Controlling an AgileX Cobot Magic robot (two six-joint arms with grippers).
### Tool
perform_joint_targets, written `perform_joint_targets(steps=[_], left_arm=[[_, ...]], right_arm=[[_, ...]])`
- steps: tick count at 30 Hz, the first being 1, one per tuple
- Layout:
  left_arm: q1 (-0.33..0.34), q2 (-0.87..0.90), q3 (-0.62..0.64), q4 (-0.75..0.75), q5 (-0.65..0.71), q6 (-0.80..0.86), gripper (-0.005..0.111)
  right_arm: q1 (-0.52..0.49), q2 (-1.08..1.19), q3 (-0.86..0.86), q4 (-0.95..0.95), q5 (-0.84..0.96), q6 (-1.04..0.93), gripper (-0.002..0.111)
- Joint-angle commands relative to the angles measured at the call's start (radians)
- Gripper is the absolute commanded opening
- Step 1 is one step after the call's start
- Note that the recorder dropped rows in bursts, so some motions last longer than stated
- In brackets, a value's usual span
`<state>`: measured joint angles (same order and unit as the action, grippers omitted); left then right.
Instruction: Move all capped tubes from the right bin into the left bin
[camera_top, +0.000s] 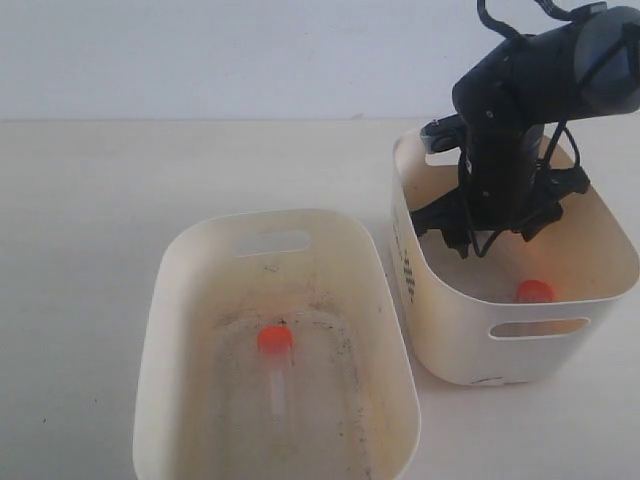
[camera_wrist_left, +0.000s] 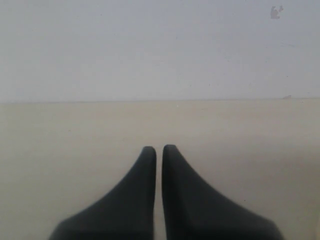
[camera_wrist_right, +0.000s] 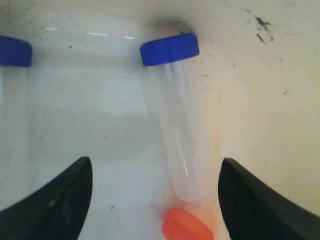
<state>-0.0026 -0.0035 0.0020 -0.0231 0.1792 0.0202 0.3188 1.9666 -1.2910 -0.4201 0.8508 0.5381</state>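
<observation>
On the right bin (camera_top: 455, 340), illegible dark print (camera_top: 408, 266)

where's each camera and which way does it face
exterior: raised, looking down into left bin and right bin; right arm shows.
left wrist: low, facing across the table to the wall; shut jaws show.
right wrist: inside right bin, facing a blue-capped tube on its floor; open jaws show.
shared: exterior and right wrist both see the right bin's orange cap.

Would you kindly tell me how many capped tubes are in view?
4. One orange-capped tube lies in the left bin; the right bin holds a second orange-capped tube and two blue-capped tubes. The arm may hide more.
</observation>
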Motion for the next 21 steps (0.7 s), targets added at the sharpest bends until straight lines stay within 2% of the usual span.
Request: perform_joint_targets(steps=[1,21], left_arm=[[-0.007,0.004,-0.002,-0.003,-0.007,-0.004,0.004],[-0.007,0.004,-0.002,-0.003,-0.007,-0.004,0.004]], right_arm=[[0.000,-0.001,-0.004,-0.035,0.017,0.010,0.067],[0.000,0.000,-0.004,-0.041,0.028,0.010,0.067]])
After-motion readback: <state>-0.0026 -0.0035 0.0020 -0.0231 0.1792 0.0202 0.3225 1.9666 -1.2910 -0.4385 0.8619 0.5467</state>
